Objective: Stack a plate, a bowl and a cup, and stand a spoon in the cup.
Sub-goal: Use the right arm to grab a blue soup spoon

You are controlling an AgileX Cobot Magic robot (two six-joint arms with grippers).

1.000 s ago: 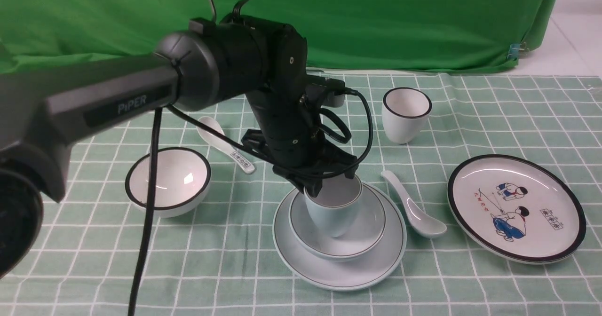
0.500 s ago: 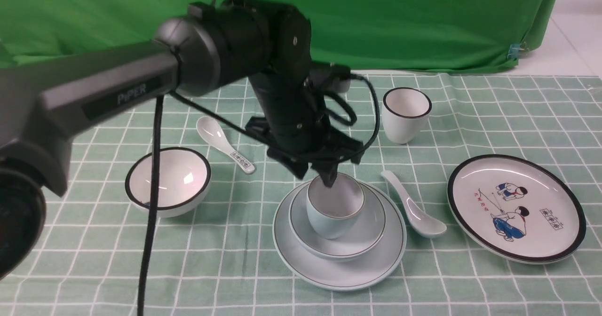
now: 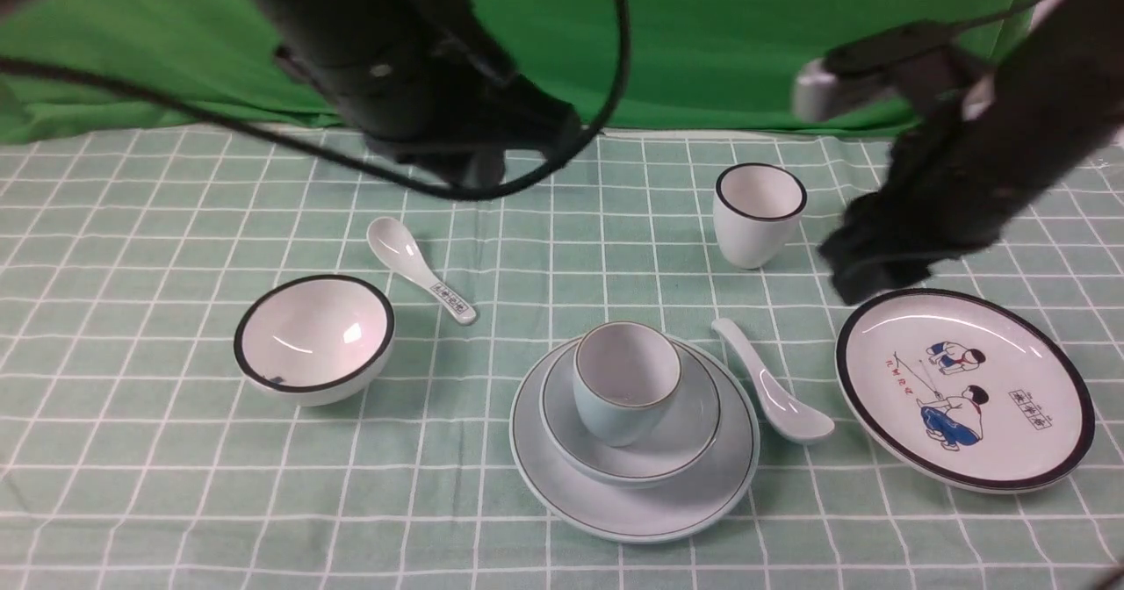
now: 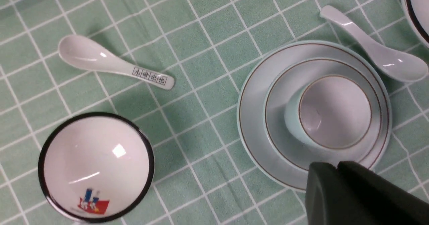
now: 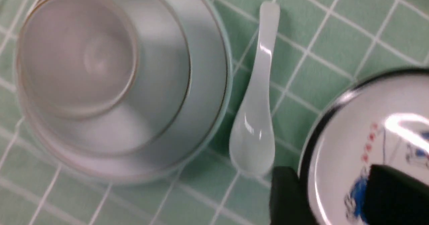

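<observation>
The pale blue cup (image 3: 625,388) stands upright in the shallow blue-green bowl (image 3: 689,436), which sits on the blue-green plate (image 3: 632,498). The plain white spoon (image 3: 773,388) lies on the cloth just right of the stack, bowl end nearest me. My left gripper (image 3: 481,171) is shut and empty, raised behind and left of the stack; in the left wrist view its tips (image 4: 335,166) hang over the plate (image 4: 249,118). My right gripper (image 3: 865,276) is open and empty; the right wrist view shows it (image 5: 335,198) between the spoon (image 5: 256,111) and the cartoon plate.
A white black-rimmed bowl (image 3: 313,337) sits at the left, with a marked spoon (image 3: 421,269) behind it. A white black-rimmed cup (image 3: 758,212) stands at the back. The cartoon plate (image 3: 966,388) lies at the right. A green backdrop hangs behind the checked cloth.
My left gripper has let go of the cup, risen and drawn back to the left. My right arm has come into view from the right, over the cartoon plate's far-left edge.
</observation>
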